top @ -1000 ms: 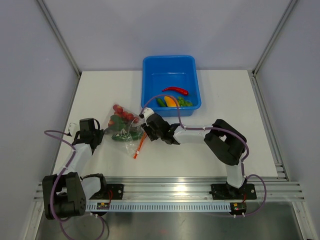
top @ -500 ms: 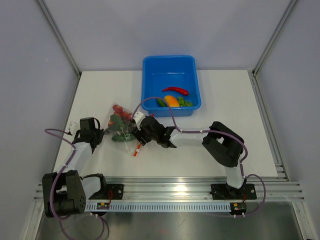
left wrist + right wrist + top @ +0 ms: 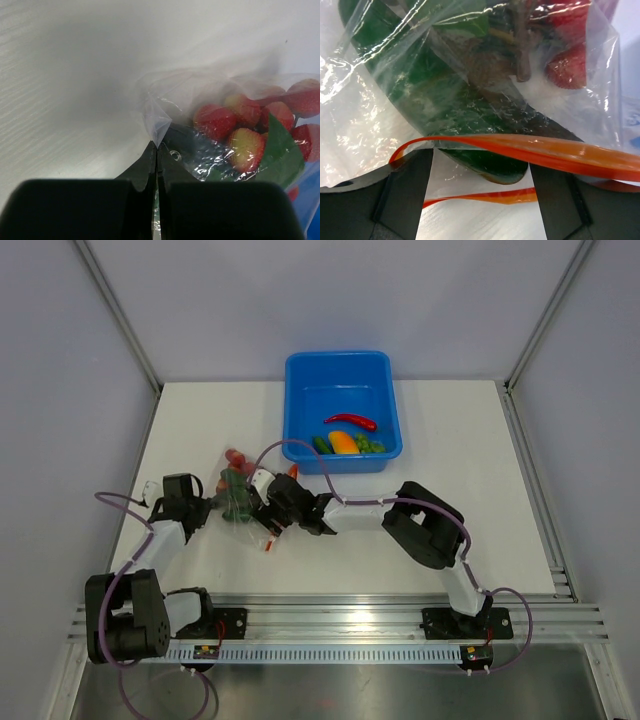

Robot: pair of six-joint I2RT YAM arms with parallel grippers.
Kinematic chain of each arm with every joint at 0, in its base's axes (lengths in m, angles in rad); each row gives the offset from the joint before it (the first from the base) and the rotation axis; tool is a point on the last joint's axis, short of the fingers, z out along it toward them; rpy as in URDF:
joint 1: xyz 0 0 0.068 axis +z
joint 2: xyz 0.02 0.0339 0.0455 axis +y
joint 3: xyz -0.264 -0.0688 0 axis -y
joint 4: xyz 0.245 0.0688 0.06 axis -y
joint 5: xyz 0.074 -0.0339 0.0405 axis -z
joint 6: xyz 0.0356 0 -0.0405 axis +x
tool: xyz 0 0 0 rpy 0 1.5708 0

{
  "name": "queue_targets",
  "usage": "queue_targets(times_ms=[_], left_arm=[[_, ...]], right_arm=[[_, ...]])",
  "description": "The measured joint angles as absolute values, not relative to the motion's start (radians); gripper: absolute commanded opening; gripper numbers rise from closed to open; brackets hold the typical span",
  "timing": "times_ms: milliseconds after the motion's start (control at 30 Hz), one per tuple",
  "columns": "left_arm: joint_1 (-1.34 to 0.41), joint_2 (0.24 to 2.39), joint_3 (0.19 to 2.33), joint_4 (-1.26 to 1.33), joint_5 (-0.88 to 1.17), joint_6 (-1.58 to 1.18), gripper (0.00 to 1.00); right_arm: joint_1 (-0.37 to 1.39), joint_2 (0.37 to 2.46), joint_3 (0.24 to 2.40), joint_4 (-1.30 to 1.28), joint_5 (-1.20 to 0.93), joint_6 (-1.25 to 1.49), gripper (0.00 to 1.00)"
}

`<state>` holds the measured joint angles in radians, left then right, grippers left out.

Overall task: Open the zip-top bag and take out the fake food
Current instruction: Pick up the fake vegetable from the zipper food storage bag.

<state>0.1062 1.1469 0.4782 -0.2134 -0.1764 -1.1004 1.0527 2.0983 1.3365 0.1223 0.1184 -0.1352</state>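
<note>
Zip-top bag (image 3: 240,502) lies on the worktop (image 3: 450,440), left of centre, between the two tools. Left tool (image 3: 157,149) is closed tight, pinching a corner of the bag. Right tool (image 3: 480,167) stands wide at the bag's mouth, with the orange zip strip (image 3: 530,150) crossing both fingers. Red and yellow balls (image 3: 240,132) and a green vegetable (image 3: 435,95) are inside the bag. Chili (image 3: 351,421) and pepper (image 3: 343,442) lie in the blue tub (image 3: 300,380).

A clear crinkly plastic zip-top bag (image 3: 237,492) lies on the white desk (image 3: 460,470) between the left gripper (image 3: 207,507) and the right gripper (image 3: 259,507); a blue plastic tub (image 3: 296,410) sits behind.
</note>
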Motion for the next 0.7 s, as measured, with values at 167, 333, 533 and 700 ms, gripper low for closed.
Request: queue_targets(times_ms=[167,333,533,700], left_arm=[[0.088,1.187,0.509,-0.208,-0.167,-1.074,0.00],[0.072,1.200,0.533,-0.209,-0.168,-1.055,0.00],[0.070,1.200,0.548,-0.228,-0.172,-1.051,0.00],[0.070,1.200,0.550,-0.236,-0.173,-1.051,0.00]], right_arm=[[1.053,2.120,1.354,0.103,0.103,-0.147,0.86],[1.053,2.124,1.377,0.064,0.061,-0.163,0.75],[1.056,2.124,1.399,0.022,0.032,-0.183,0.61],[1.064,2.124,1.406,-0.019,0.000,-0.202,0.64]])
